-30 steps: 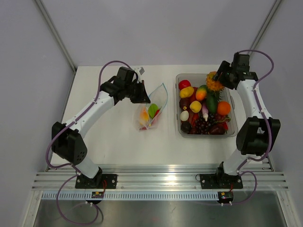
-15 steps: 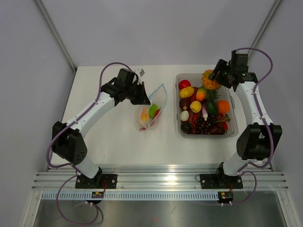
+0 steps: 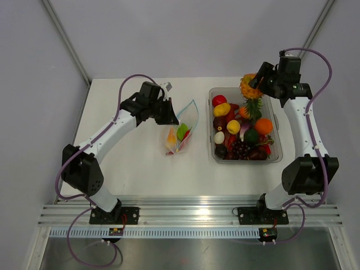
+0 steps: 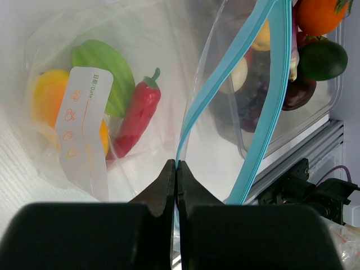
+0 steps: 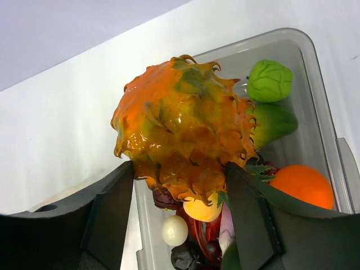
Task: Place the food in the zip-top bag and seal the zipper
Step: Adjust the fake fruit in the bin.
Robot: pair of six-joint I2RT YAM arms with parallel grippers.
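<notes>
White worktop point(image 3: 129, 163) is carrying a floppy clear zip-top bag point(image 3: 184, 125) near its middle and a rigid clear tub point(image 3: 275, 158) to the right, the two lying apart. The left tool point(image 3: 170, 115) is reaching over the bag's mouth from the left, and the left wrist view is showing its fingers clenching flat together on one lip of the light-blue zipper point(image 4: 224, 77), the other lip bowing away so the mouth is gaping. Inside the bag a green piece point(image 4: 107, 73), a red chilli point(image 4: 138, 112) and an orange-yellow piece point(image 4: 48, 95) are lying together behind a white label point(image 4: 84, 129). The right tool point(image 3: 257, 83) is grasping a spiky orange fruit point(image 5: 180, 124) between its two fingers, holding it above the far edge of the tub. The rest of the food point(image 3: 242, 132) is sitting heaped in the tub, among it an orange point(image 5: 301, 185) and a green leafy ball point(image 5: 270, 80)
</notes>
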